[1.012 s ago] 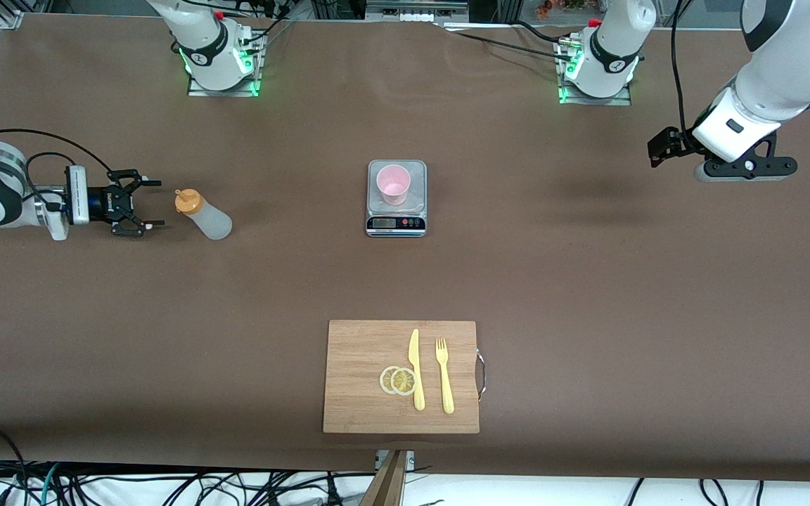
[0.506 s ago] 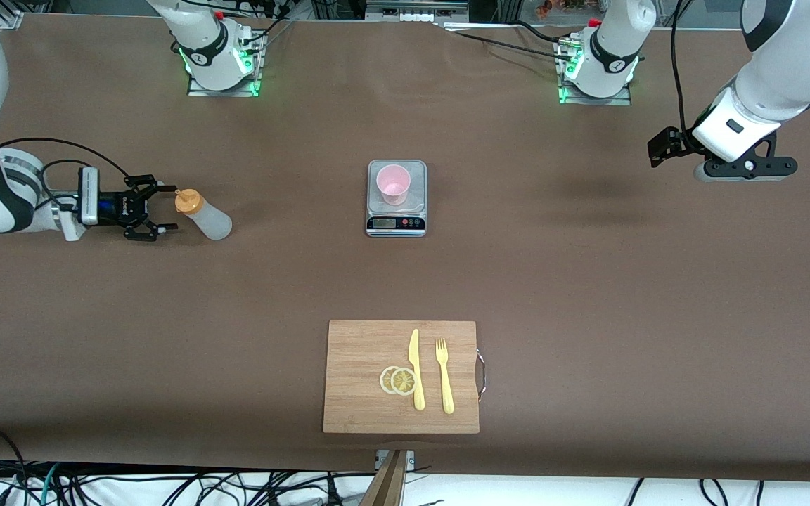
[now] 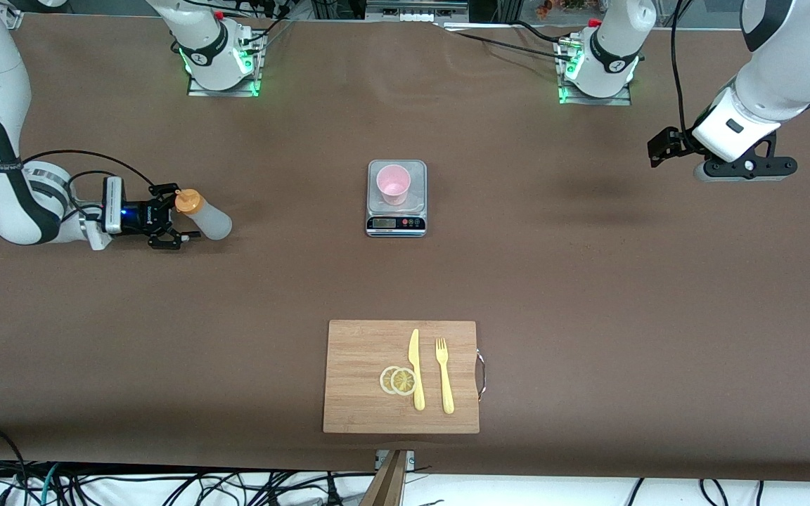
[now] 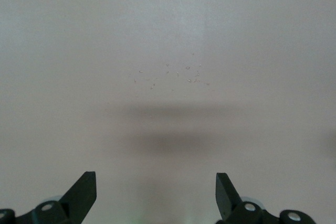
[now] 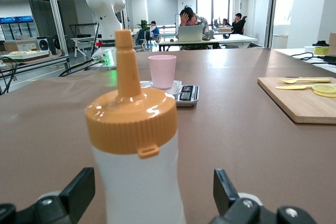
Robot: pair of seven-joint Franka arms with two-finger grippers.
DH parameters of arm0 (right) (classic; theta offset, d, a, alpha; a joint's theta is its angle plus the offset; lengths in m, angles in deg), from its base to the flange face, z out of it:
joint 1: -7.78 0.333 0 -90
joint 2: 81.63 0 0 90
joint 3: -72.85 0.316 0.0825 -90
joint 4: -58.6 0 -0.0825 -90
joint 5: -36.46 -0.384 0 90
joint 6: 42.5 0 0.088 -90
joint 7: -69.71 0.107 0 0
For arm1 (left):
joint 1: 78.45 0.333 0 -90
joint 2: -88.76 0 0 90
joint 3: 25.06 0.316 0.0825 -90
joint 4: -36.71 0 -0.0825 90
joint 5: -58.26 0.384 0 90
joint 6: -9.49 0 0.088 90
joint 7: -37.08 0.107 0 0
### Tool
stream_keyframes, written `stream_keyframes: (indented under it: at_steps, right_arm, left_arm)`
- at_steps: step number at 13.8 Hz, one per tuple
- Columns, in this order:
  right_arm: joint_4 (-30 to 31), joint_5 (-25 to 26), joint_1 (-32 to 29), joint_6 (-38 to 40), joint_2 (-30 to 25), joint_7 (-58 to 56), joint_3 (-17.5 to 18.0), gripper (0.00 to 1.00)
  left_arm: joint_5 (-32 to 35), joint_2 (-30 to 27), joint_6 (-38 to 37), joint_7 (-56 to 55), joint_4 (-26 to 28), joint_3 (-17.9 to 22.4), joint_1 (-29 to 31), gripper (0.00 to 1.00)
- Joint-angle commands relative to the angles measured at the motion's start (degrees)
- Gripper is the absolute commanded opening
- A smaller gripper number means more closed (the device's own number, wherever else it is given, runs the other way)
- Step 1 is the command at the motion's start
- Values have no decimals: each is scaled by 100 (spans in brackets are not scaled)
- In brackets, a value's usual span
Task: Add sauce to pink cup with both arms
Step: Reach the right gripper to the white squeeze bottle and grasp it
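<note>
Right wrist view shows the translucent whitish squeeze bottle with orange nozzle cap (image 5: 137, 150) standing between my right pincer's (image 5: 149, 195) spread, released fingers; my left pincer (image 4: 155, 195) waits, also spread.

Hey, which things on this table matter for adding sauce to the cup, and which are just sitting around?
For the job:
squeeze bottle, upright, between the open right gripper jaws
pink cup, on the scale
left gripper, open, waiting over bare table

Lying about:
cutting board
lemon slices
knife
fork
</note>
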Motion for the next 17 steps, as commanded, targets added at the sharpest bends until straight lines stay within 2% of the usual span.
stream_keyframes:
  at_steps: [1, 4, 5, 6, 7, 8, 9, 10, 11, 15, 17]
  right_arm:
    - [-1, -162, 85, -51, 171, -79, 12, 100]
    - [-1, -223, 217, -60, 268, -79, 12, 99]
    - [-27, -258, 261, -51, 251, -79, 12, 93]
    - [-88, -276, 296, -51, 242, -70, 12, 83]
    - [-193, -294, 349, -51, 242, -9, 20, 42]
    - [-211, -320, 410, -77, 224, 113, 20, 28]
    - [-246, -338, 419, -103, 224, 184, 20, 22]
    - [-308, -338, 472, -121, 215, 202, 20, 6]
    - [-378, -338, 516, -121, 189, 202, 20, 0]
    - [-817, -250, 788, -384, -30, 272, -6, 0]
    - [-932, -250, 981, -743, -171, 997, 12, 0]
  left_arm:
    - [105, 18, -130, 67, -122, -73, 71, 100]
    - [105, 18, -139, 84, -122, -73, 71, 100]
    - [105, 18, -139, 84, -122, -73, 71, 100]
    - [105, 18, -139, 84, -122, -73, 71, 100]
    - [105, 18, -139, 84, -122, -73, 71, 100]
    - [105, 18, -139, 84, -122, -73, 71, 100]
    - [105, 18, -139, 75, -122, -73, 71, 100]
    - [105, 18, -139, 75, -122, -73, 71, 100]
    - [105, 18, -139, 75, -122, -73, 71, 100]
    - [105, 18, -139, 84, -122, -73, 71, 100]
    - [105, 18, -139, 84, -122, -73, 71, 100]
